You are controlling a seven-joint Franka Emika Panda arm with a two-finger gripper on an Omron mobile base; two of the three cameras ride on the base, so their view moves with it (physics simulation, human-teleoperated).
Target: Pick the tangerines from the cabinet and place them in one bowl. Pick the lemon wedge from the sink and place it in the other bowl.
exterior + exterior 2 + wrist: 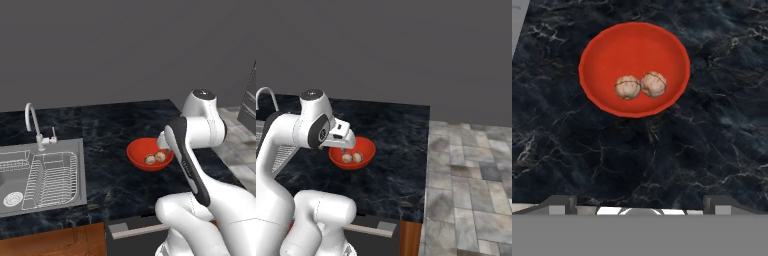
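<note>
From the left, the arm's own dark-striped link covers the right edge of the red bowl (142, 154), and the claw (342, 145) is tucked behind that link. From the right side the claw shows better, hanging just above the bowl's near-left rim. Looking down along the hand, just the stubs of the two finger tips (559, 202) peek up at the bottom, standing far apart with nothing between them, so the claw is released and empty.

The sink (80, 165) is cut off at the left edge of the left base view. Its wire dish rack (50, 180) fills most of the basin, and the curved faucet (32, 122) rises behind it. A round drain shows at the lower left of the basin. I cannot make out any lemon wedge among the rack wires; if it is there, it is too small to pick out.

The red bowl sits on the dark marbled surface (110, 130) to the right of the sink, well apart from it. Inside it lie the two tangerines (641, 86), side by side and touching, near the middle of the bowl's floor. They look pale tan with thin dark lines over them.

No writing or labels can be read anywhere.
</note>
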